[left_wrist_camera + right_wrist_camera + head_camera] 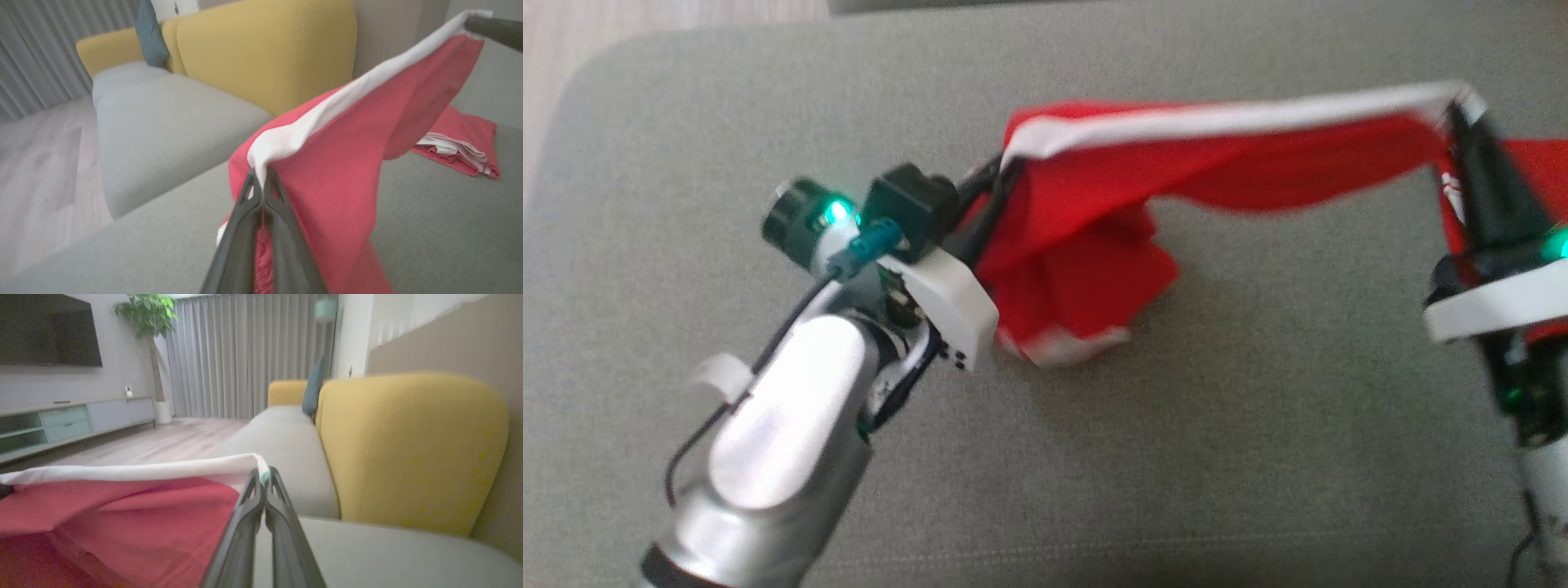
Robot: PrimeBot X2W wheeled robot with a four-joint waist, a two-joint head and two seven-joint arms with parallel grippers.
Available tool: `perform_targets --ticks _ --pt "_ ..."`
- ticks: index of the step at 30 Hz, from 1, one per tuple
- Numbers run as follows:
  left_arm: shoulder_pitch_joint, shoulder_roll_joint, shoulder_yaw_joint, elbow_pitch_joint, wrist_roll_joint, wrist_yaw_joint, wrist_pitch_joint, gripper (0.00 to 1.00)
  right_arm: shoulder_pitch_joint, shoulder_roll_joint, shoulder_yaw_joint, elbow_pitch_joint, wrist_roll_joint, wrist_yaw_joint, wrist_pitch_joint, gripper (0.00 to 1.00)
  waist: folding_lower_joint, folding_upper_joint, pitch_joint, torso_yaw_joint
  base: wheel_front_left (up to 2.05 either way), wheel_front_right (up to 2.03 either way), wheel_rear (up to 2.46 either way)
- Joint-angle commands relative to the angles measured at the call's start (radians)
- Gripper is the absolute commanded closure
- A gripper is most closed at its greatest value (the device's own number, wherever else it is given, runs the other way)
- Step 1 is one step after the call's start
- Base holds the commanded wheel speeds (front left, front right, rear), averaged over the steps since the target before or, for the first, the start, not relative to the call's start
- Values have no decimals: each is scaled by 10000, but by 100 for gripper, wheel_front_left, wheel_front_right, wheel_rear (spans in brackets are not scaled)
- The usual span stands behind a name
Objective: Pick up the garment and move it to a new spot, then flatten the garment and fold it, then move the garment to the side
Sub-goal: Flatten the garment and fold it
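While I am stretching the garment (1078,196) for flattening, my left fingers (256,196) and right fingers (260,498) are pinching its white hem (1217,118).

1. The red garment (1086,204) hangs taut between the left fingers (243,228) and the right fingers (245,531), both pairs pinched on its white band. It forms a barrier across the grey sofa seat (1217,457).
2. Under the band's right half there is open air above the seat. At the left end the cloth bunches downward and blocks the way.
3. The near part of the seat lies open between the two arms.
4. The left forearm (784,433) crosses the lower left of the head view.
5. The yellow backrest (408,449) stands near the right fingers, and a folded red cloth (461,147) lies on the seat beyond the garment.
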Motion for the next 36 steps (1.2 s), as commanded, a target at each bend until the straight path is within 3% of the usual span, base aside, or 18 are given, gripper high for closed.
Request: perform_targets --ticks 1,8,15,21,36 --pt "-720 339 457 -726 -46 10 33 100 -361 -328 -124 -976 -211 39 228 100 0 0 -400 2 0 0 0" --pt "-1174 1054 625 -2378 -181 -159 928 100 -596 -522 -1083 -3910 -811 39 1582 100 0 0 -1187 49 0 0 0" --pt "-1226 1347 907 -3652 -707 -167 1760 100 -984 -688 -1676 -5439 -961 39 2614 100 0 0 -1795 4 0 0 0" --pt "-1011 1394 1011 -4307 -953 3 2090 100 -887 -524 -1680 -5651 -847 39 3042 100 0 0 -1863 -36 0 0 0" --pt "-831 1407 976 -4421 -1436 45 2367 100 -838 -461 -1702 -5516 -717 39 3208 100 0 0 -1775 -88 0 0 0"
